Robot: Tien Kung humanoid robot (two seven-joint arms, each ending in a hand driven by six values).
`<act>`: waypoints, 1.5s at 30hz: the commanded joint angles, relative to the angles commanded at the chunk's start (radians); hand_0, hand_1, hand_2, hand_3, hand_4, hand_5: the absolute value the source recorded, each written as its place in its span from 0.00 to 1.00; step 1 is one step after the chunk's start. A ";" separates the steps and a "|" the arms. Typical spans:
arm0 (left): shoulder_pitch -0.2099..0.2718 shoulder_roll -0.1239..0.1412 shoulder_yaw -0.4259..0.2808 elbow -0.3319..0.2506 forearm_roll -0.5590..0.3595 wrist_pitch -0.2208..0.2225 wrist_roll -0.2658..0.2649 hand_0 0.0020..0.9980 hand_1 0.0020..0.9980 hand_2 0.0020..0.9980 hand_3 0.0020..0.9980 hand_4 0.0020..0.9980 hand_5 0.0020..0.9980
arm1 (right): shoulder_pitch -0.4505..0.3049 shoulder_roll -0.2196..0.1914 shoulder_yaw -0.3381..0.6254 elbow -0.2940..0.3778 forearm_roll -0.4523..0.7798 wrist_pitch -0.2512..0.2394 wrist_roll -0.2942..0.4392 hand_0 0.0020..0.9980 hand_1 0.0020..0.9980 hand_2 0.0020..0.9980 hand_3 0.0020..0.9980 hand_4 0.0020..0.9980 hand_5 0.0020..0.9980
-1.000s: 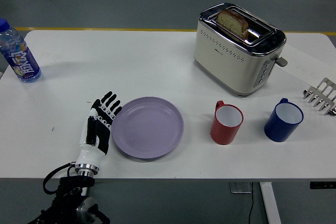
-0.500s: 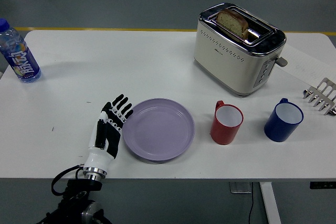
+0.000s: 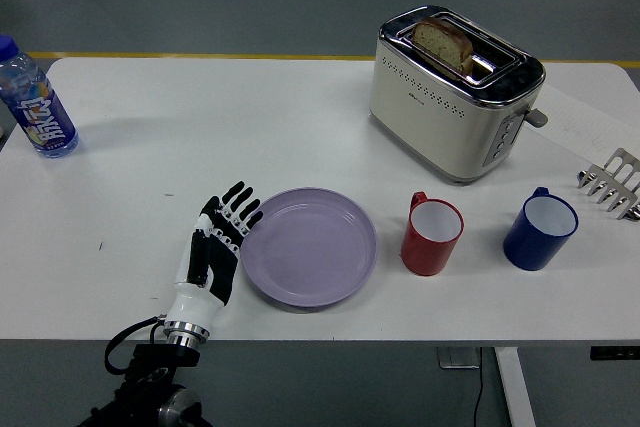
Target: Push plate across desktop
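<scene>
**Plate near red mug: collision risk on continued push**

The left hand (image 3: 215, 247) was held low over the white rectangular table (image 3: 200, 127), fingers extended and slightly fanned, gripping nothing. Its fingertips (image 3: 243, 213) were touching the rim of the round lilac plastic plate (image 3: 309, 246) at about the plate's 9 o'clock side. The right hand was not in view.

The plate sat near the table's front edge, just left of centre. A red ceramic mug (image 3: 432, 234) stood just beside it at 3 o'clock, with a narrow gap between them. A dark blue mug (image 3: 540, 230) stood further along at 3 o'clock, well apart from the plate. A cream and chrome two-slot toaster (image 3: 455, 92) holding a slice of bread (image 3: 443, 42) stood at 1 o'clock. A clear water bottle with a blue label (image 3: 35, 102) stood at 10 o'clock, near the far left edge.

Assessment: a push directed toward 3 o'clock would likely drive the plate into the red mug, shifting or tipping it. Contact was at the rim only; an off-centre push could spin the plate or let the fingers slide off it.
</scene>
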 joint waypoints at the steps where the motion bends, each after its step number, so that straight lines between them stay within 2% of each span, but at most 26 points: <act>1: -0.001 0.000 0.002 -0.001 -0.001 0.000 0.000 0.82 0.85 0.88 0.82 0.49 1.00 | 0.000 0.000 0.000 0.000 0.000 0.000 0.000 0.65 0.62 0.69 0.78 0.52 0.56; 11: -0.002 -0.001 -0.005 -0.018 -0.001 0.002 -0.001 0.82 0.85 0.88 0.82 0.49 1.00 | 0.005 -0.001 -0.003 -0.002 0.004 0.000 0.006 0.65 0.62 0.69 0.78 0.52 0.56; 15: -0.002 -0.001 -0.051 -0.039 0.028 0.020 0.006 0.81 0.85 0.88 0.81 0.49 1.00 | 0.006 -0.002 -0.002 -0.002 0.004 0.000 0.007 0.65 0.62 0.69 0.78 0.52 0.56; 19: -0.007 0.012 -0.120 -0.052 0.079 0.027 0.042 0.81 0.85 0.88 0.81 0.49 1.00 | 0.006 -0.002 -0.002 -0.002 0.004 -0.001 0.008 0.65 0.62 0.69 0.78 0.52 0.56; 20: -0.011 0.023 -0.145 -0.051 0.091 0.023 0.057 0.77 0.81 0.83 0.78 0.49 1.00 | 0.006 -0.003 -0.002 -0.002 0.004 -0.001 0.008 0.65 0.62 0.69 0.78 0.52 0.57; 24: -0.021 0.057 -0.223 -0.049 0.116 0.006 0.099 0.77 0.81 0.83 0.78 0.49 1.00 | 0.007 -0.003 -0.003 -0.002 0.005 -0.001 0.007 0.65 0.62 0.69 0.78 0.52 0.57; 25: -0.025 0.074 -0.251 -0.048 0.132 -0.009 0.123 0.77 0.81 0.83 0.78 0.49 1.00 | 0.007 -0.003 -0.003 -0.002 0.005 -0.001 0.008 0.65 0.62 0.69 0.78 0.52 0.57; 26: -0.028 0.088 -0.279 -0.048 0.143 -0.019 0.145 0.75 0.77 0.80 0.74 0.50 1.00 | 0.007 -0.004 -0.003 -0.002 0.005 -0.001 0.008 0.65 0.62 0.69 0.78 0.52 0.57; 28: -0.033 0.114 -0.331 -0.047 0.164 -0.042 0.190 0.75 0.77 0.80 0.74 0.50 1.00 | 0.008 -0.004 -0.004 -0.002 0.007 -0.002 0.008 0.65 0.62 0.69 0.78 0.52 0.57; 29: -0.034 0.118 -0.344 -0.047 0.168 -0.047 0.203 0.75 0.77 0.80 0.74 0.50 1.00 | 0.008 -0.004 -0.004 -0.002 0.007 -0.002 0.007 0.65 0.62 0.69 0.78 0.52 0.57; 35: -0.038 0.207 -0.479 -0.044 0.241 -0.177 0.402 0.73 0.76 0.76 0.72 0.51 1.00 | 0.009 -0.004 -0.006 -0.002 0.012 -0.005 0.006 0.65 0.62 0.69 0.78 0.52 0.56; 40: -0.038 0.238 -0.554 -0.021 0.213 -0.232 0.487 0.73 0.76 0.75 0.71 0.51 1.00 | 0.008 -0.002 -0.007 0.000 0.010 -0.008 0.001 0.65 0.62 0.69 0.78 0.52 0.56; 42: -0.038 0.240 -0.566 -0.018 0.208 -0.237 0.494 0.73 0.76 0.75 0.71 0.51 1.00 | 0.008 -0.002 -0.006 0.000 0.011 -0.009 0.001 0.65 0.62 0.69 0.78 0.52 0.56; 45: -0.040 0.255 -0.623 0.007 0.181 -0.263 0.522 0.73 0.76 0.75 0.71 0.52 1.00 | 0.005 0.001 -0.007 0.002 0.013 -0.013 -0.004 0.65 0.62 0.69 0.78 0.52 0.56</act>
